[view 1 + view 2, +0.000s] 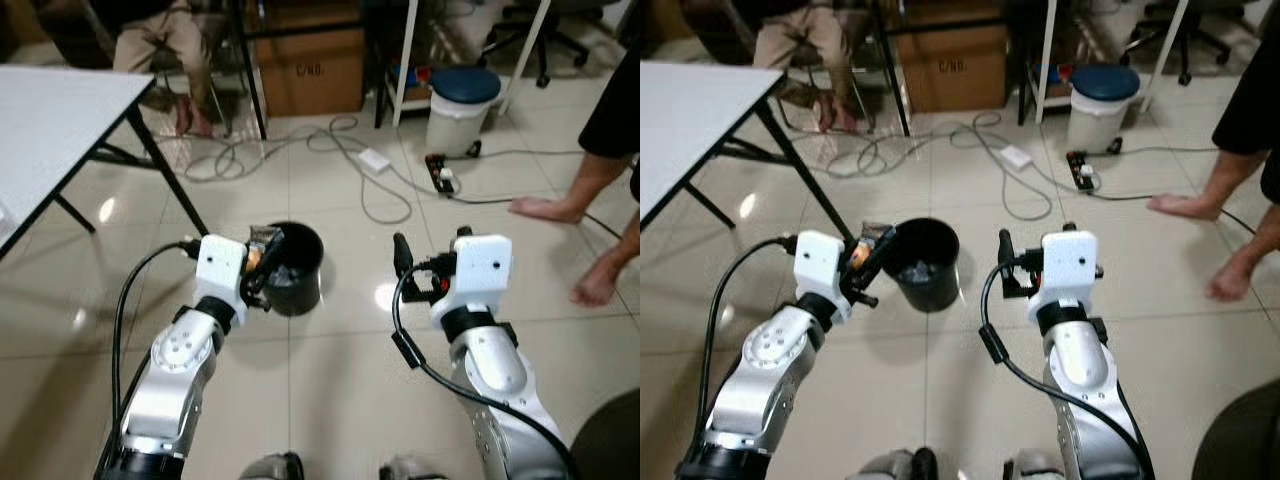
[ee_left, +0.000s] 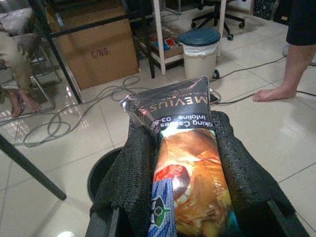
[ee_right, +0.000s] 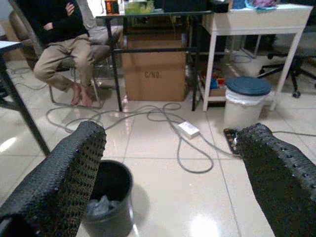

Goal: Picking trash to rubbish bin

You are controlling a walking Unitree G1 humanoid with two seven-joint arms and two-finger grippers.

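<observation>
Trash: cigarette pack (image 2: 182,148), glossy wrapper with "MEVIUS" printed on it, was pinched between the two black fingers (image 2: 131,182) of the left gripper (image 1: 262,262), so that one was clamped tight on the pack.
Pack position: it was held in the air well above the floor, sticking out past the fingertips, still short of the bin's opening.
Bin: small round black rubbish bin (image 1: 296,268) stood on the tiled floor (image 1: 330,370) between the two arms, nearer the left one. Something pale and crumpled (image 3: 101,205) was lying at the bottom of it already.
Right gripper: right gripper (image 1: 400,262) was held up off to the right of the bin, apart from it, fingers (image 3: 59,187) spread wide with nothing between them.
Worktop: white worktop (image 1: 50,120) with black legs was off to the robot's left, well away from the bin.
Background stuff: grey cables (image 1: 340,150) snaked over the floor toward a power strip (image 1: 440,175), cardboard box (image 1: 312,70) sat behind them, and a white bin with a blue lid (image 1: 462,108) stood further back on the right.
People: one person was sitting on a chair at the back left (image 1: 160,45), and another person's bare feet (image 1: 545,208) were on the tiles at the right.
</observation>
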